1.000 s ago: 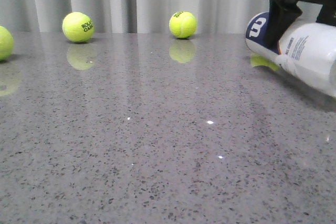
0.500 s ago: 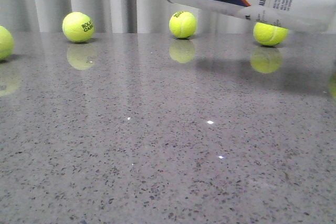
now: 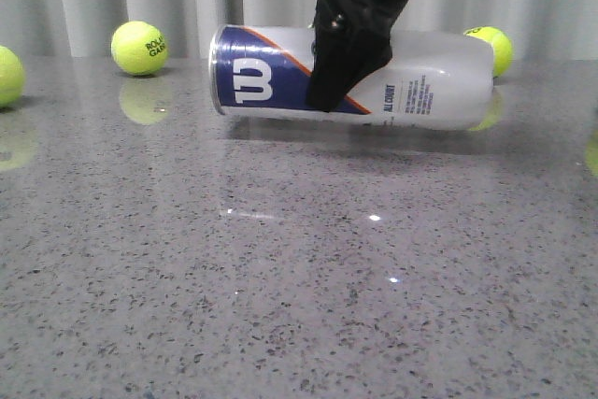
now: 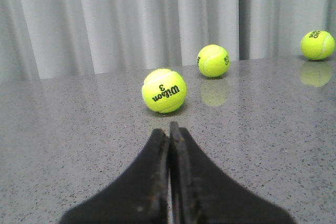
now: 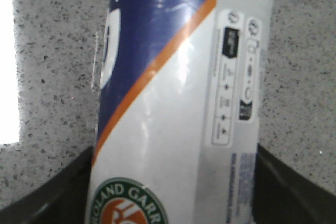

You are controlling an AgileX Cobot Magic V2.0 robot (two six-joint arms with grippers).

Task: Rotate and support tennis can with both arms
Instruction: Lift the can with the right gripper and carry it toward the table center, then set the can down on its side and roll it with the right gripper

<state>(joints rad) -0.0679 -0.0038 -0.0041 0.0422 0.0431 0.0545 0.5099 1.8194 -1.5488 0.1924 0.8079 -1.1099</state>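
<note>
The tennis can (image 3: 420, 81) lies horizontal at mid table in the front view, its navy end with the white W to the left and its white end to the right. My right gripper (image 3: 344, 63) comes down from above and is shut on its middle. I cannot tell whether the can touches the table. In the right wrist view the can (image 5: 178, 93) fills the frame, showing the orange stripe and round emblem, with a black finger (image 5: 58, 192) on each side. My left gripper (image 4: 169, 129) is shut and empty, low over the table, and out of the front view.
Tennis balls lie along the back: one at the far left (image 3: 138, 48), one at the left edge (image 3: 6, 75), one behind the can's right end (image 3: 495, 44). The left wrist view shows three balls, the nearest (image 4: 164, 90) just beyond the fingertips. Grey curtain behind.
The right gripper has carried the can from the far right to mid table, lifting it, swinging it level, then lowering it close to the surface.
</note>
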